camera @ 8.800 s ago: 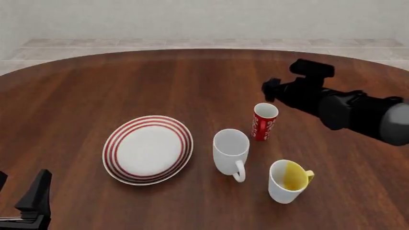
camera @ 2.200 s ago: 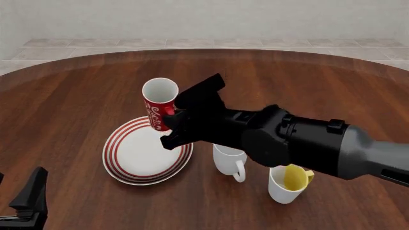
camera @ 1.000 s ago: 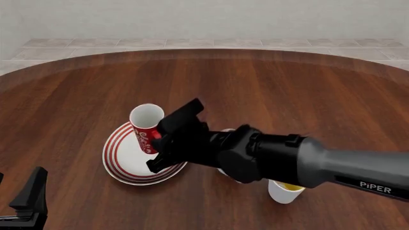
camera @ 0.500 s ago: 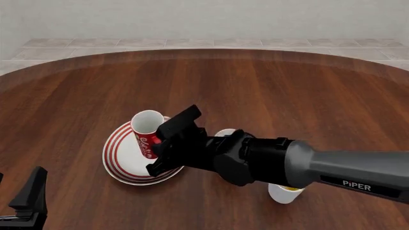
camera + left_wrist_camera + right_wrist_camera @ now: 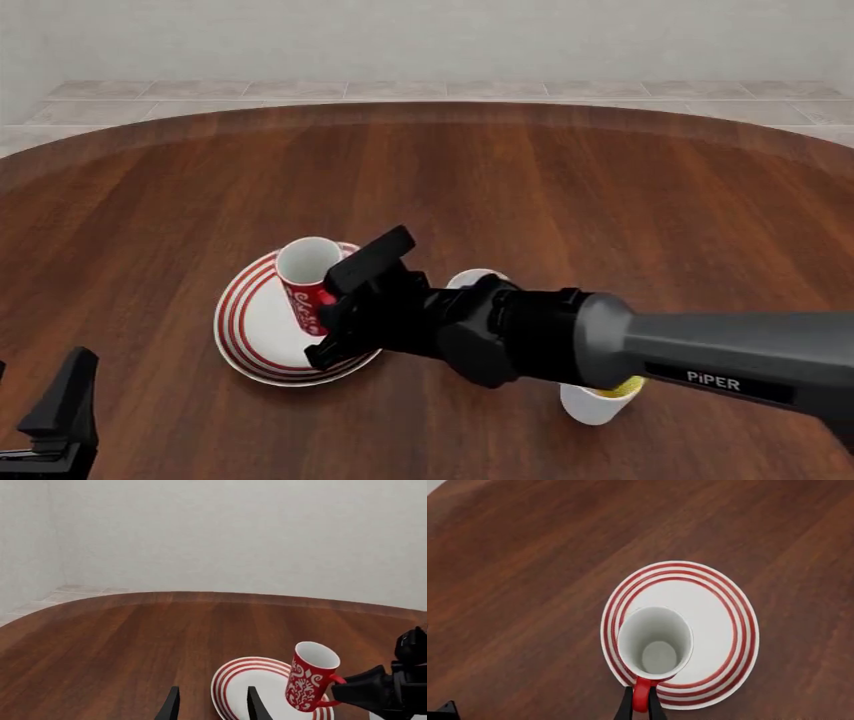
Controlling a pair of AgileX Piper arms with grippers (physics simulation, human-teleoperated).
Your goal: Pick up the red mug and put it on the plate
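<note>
Red mug (image 5: 306, 285) over the plate (image 5: 254, 330), held by its handle

Mug tilted, open mouth up, white inside showing; the left wrist view shows its base (image 5: 301, 700) low over the plate's white centre (image 5: 267, 690), contact unclear. Right gripper (image 5: 639, 707) pinches the mug's red handle between narrow black fingers; the right arm (image 5: 561, 335) reaches in from the right, covering part of the white mug (image 5: 470, 280). Yellow-lined mug (image 5: 594, 398) stands nearer, right of the plate, half hidden under the arm. Left gripper (image 5: 210, 705) sits near the left edge, fingers parted and holding nothing. Brown wooden table (image 5: 601, 190) underneath
</note>
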